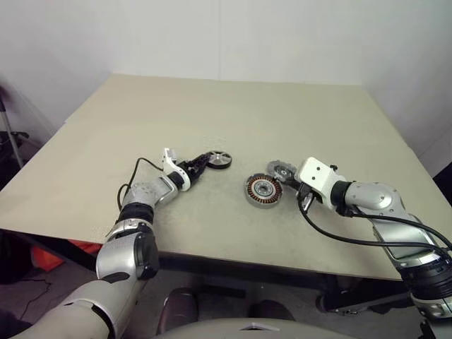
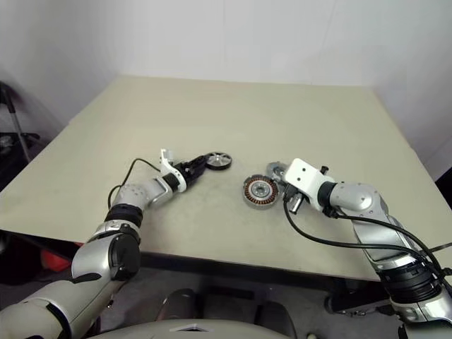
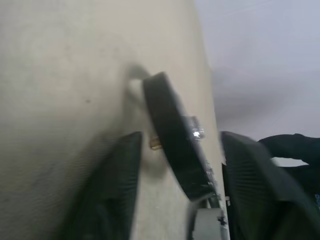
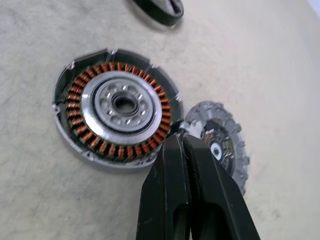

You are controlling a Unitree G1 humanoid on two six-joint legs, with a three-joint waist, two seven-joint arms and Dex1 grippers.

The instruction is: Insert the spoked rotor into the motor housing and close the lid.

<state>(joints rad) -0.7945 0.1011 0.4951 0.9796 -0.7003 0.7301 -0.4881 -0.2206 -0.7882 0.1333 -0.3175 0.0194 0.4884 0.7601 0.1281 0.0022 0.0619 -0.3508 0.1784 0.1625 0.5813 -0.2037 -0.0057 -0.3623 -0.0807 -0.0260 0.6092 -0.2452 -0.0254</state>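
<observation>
The motor housing (image 1: 263,191) is lying flat on the beige desk (image 1: 233,120), slightly right of centre, copper windings facing up around its silver hub. A grey toothed-edge disc (image 1: 282,170) is sitting just beside it, at about 1 o'clock from the housing. The spoked rotor (image 1: 219,160) is resting well apart from the housing, at about 10 o'clock from it, tilted up on its edge. The left gripper (image 1: 204,162) is straddling the rotor's dark rim with fingers (image 3: 112,200) spread on either side; contact cannot be confirmed. The right gripper (image 4: 182,145) is pressed fully closed, empty, its tips hovering at the seam between housing and toothed disc.
</observation>
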